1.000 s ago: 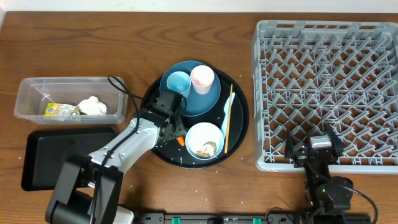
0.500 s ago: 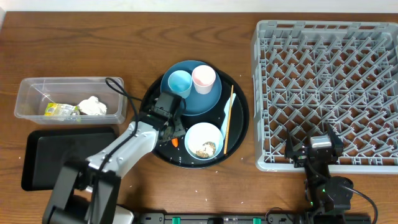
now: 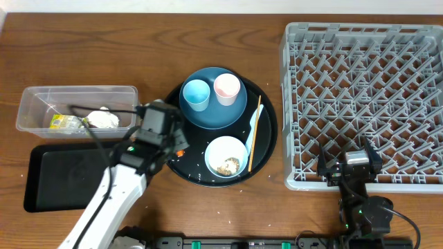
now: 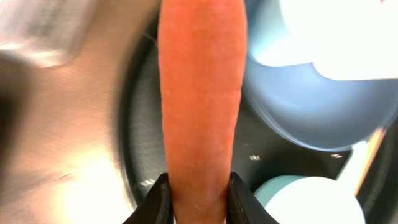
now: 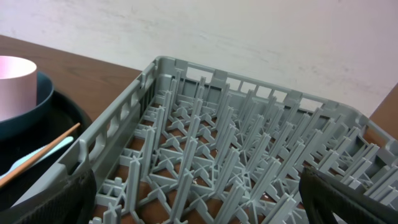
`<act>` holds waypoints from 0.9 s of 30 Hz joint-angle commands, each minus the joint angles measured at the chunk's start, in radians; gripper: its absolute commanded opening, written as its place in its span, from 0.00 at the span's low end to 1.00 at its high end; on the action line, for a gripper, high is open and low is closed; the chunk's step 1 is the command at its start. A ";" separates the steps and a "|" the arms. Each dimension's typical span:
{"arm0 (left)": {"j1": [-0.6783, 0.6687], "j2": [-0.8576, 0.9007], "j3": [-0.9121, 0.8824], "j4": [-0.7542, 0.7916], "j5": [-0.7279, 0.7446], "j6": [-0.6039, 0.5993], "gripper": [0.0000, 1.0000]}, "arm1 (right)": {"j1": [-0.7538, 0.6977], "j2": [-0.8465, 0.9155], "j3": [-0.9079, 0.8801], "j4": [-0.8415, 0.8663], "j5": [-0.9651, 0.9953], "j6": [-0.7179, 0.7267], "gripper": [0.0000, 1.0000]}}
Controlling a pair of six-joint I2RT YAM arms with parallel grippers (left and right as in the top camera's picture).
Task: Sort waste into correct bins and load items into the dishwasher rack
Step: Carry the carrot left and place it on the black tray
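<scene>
Wooden table point(image 3: 138, 41) below. Grips orange carrot point(image 4: 199, 93) between narrowed fingers of left gripper point(image 4: 199, 194), over left side of round black tray point(image 3: 268, 117). Shows right gripper point(image 3: 348, 164) spread wide, empty, at near edge of dishwasher rack point(image 3: 360, 69).

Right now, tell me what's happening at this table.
The left hand is shut on the orange carrot, holding it over the left side of the round black tray. The right hand sits open by the front of the dishwasher rack, holding nothing. The wrapper and tissue lie in the clear tub. The plate carrying the blue cup and pink cup, the bowl of scraps, the spoon and the chopstick are on that tray, not yet racked.
</scene>
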 commanded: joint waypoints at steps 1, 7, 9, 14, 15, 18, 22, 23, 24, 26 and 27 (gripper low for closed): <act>0.074 -0.074 0.008 -0.055 -0.154 -0.035 0.06 | -0.006 -0.005 -0.002 -0.003 0.003 -0.005 0.99; 0.310 -0.183 0.008 -0.180 -0.200 -0.112 0.06 | -0.006 -0.005 -0.002 -0.003 0.003 -0.005 0.99; 0.387 -0.200 0.008 -0.215 -0.200 -0.136 0.06 | -0.006 -0.005 -0.002 -0.003 0.003 -0.005 0.99; 0.582 -0.203 0.008 -0.247 -0.177 -0.139 0.06 | -0.006 -0.005 -0.002 -0.003 0.003 -0.005 0.99; 0.620 -0.200 0.008 -0.247 -0.177 -0.139 0.06 | -0.006 -0.005 -0.002 -0.003 0.003 -0.005 0.99; 0.720 -0.187 0.008 -0.245 -0.177 -0.140 0.06 | -0.006 -0.005 -0.002 -0.003 0.003 -0.005 0.99; 0.864 -0.160 0.005 -0.239 -0.176 -0.167 0.06 | -0.006 -0.005 -0.002 -0.003 0.003 -0.005 0.99; 0.892 -0.152 0.002 -0.239 -0.173 -0.181 0.06 | -0.006 -0.005 -0.002 -0.003 0.003 -0.005 0.99; 0.922 -0.142 -0.003 -0.238 -0.164 -0.199 0.06 | -0.006 -0.005 -0.002 -0.003 0.003 -0.005 0.99; 0.972 -0.118 -0.014 -0.223 -0.140 -0.214 0.06 | -0.006 -0.005 -0.002 -0.003 0.003 -0.005 0.99; 0.996 -0.104 -0.023 -0.204 -0.123 -0.214 0.06 | -0.006 -0.005 -0.002 -0.003 0.003 -0.005 0.99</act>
